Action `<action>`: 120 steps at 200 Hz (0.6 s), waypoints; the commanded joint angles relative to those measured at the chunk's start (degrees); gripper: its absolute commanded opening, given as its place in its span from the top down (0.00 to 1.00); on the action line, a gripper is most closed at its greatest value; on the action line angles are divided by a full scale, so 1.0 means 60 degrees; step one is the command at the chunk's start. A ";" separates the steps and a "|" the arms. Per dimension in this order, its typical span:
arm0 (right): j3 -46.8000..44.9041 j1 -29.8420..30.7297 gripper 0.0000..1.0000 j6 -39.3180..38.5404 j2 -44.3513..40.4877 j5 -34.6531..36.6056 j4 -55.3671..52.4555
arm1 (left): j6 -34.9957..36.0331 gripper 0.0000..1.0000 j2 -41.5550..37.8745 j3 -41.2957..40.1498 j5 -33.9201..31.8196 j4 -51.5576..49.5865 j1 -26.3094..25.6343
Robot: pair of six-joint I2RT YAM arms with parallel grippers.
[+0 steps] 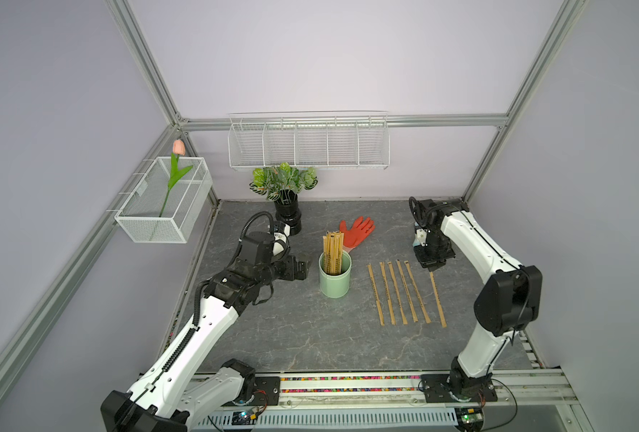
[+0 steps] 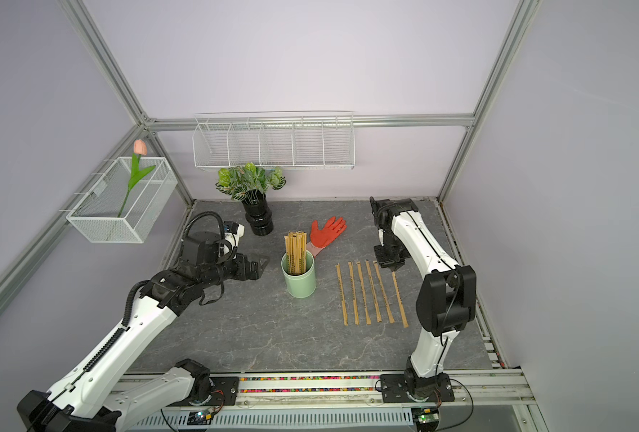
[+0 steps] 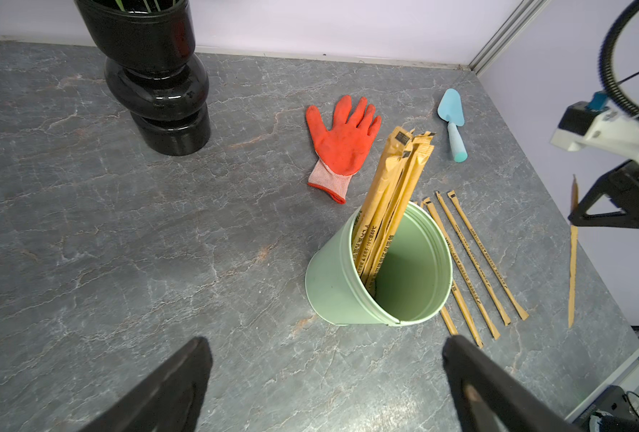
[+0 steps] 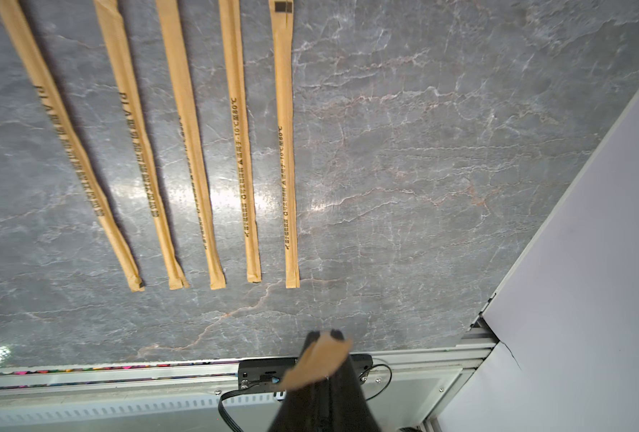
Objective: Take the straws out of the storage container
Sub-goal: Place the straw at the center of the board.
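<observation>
The storage container (image 1: pixel 335 280) (image 2: pixel 298 278) (image 3: pixel 333 284), a mint-green cup, stands mid-table with a bundle of tan straws (image 1: pixel 333 250) (image 2: pixel 295 250) (image 3: pixel 393 187) upright in it. Several more straws (image 1: pixel 396 293) (image 2: pixel 364 293) (image 4: pixel 187 149) lie in a row to its right. My right gripper (image 1: pixel 431 266) (image 2: pixel 392 266) (image 4: pixel 325 334) is shut on the far end of another straw (image 1: pixel 437 299) (image 2: pixel 400 299) (image 3: pixel 573 254), which runs toward the front just right of the row. Left of the cup and apart from it, my left gripper (image 1: pixel 305 269) (image 2: pixel 265 265) (image 3: pixel 327 339) is open and holds nothing.
An orange glove (image 1: pixel 357 232) (image 3: pixel 342 138) lies behind the cup, with a blue trowel (image 3: pixel 452 119) further right. A black vase with a leafy plant (image 1: pixel 288 217) (image 3: pixel 157 86) stands at the back left. White wire baskets (image 1: pixel 308 146) (image 1: pixel 164 202) hang on the walls.
</observation>
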 commanded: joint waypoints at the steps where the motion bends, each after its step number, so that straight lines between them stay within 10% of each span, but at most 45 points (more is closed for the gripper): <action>1: 0.0159 -0.0112 0.91 0.0170 0.0436 0.0148 -0.0332 | 0.0074 0.00 -0.0156 0.0089 -0.0025 -0.0087 -0.0045; 120: 0.1941 -0.0696 0.91 0.0064 0.3236 0.0024 -0.0324 | 0.0103 0.00 0.0003 0.0089 -0.0017 -0.0119 -0.0044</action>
